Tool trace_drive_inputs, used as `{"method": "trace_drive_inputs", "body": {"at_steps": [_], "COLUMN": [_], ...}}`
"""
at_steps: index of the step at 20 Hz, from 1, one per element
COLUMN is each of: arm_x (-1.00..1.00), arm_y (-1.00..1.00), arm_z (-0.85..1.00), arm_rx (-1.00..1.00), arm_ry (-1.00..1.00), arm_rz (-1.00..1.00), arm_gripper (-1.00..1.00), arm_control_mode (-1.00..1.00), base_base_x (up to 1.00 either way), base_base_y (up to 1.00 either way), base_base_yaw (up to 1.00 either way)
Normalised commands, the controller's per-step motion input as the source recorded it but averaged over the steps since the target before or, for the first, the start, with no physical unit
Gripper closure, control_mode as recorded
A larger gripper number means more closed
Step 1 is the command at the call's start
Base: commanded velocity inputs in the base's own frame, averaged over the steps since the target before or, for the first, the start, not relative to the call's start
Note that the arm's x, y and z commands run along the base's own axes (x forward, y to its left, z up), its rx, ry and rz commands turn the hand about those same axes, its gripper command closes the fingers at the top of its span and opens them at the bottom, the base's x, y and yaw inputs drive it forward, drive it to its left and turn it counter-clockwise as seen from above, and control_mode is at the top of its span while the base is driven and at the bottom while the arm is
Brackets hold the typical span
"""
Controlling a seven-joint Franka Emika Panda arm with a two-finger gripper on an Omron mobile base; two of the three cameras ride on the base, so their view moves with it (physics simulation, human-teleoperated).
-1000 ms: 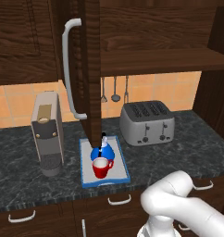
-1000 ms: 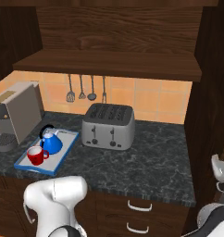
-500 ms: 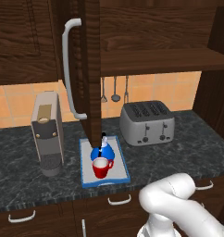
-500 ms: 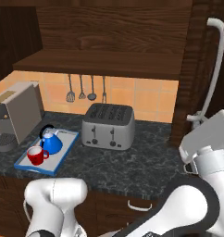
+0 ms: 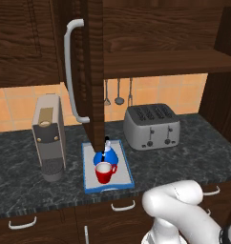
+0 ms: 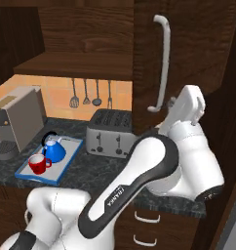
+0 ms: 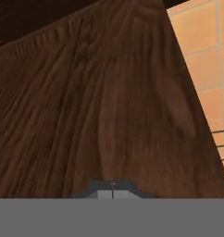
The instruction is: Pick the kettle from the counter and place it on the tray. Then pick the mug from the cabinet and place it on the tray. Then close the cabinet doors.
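Wood grain filled the space ahead of the gripper [image 7: 112, 194]; its jaws were shut tight with nothing between them, the tips hard up against the outer face of the right door [image 6: 188, 53]. That door stood partly swung, its curved silver handle [image 6: 161, 63] facing the room, and the white arm [image 6: 181, 146] was folded up beside it, wrist by the handle's lower end. The left door [image 5: 91, 71] stuck straight out over the counter [image 5: 22, 176], edge-on, hiding part of the open cabinet [image 5: 160, 62].

Below it, on the tray [image 5: 89, 176], the kettle [image 5: 106, 156] and the mug [image 5: 104, 172] sat touching, mug nearer. So both placings looked done, and only the closing remained.

To close the right door well, I reckoned the closed fingers should push flat on the panel, well away from the hinge, following its arc until it met the frame, without slipping off the edge. After that the left door would need the same, with care not to sweep the arm low across the tray.
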Motion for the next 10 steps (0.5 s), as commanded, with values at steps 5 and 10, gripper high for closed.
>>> {"method": "trace_drive_inputs", "body": {"at_steps": [5,10], "arm_x": [0.93,0.92], "arm_y": [0.78,0.56], "arm_z": [0.01,0.01], "arm_rx": [-0.07,-0.04], "arm_ry": [0.30,0.28], "arm_rz": [0.00,0.00], "arm_gripper": [1.00,1.00], "arm_control_mode": [-1.00,-1.00], "base_base_x": [0.00,0.00], "base_base_y": [0.00,0.00], "base_base_yaw": [0.00,0.00]}}
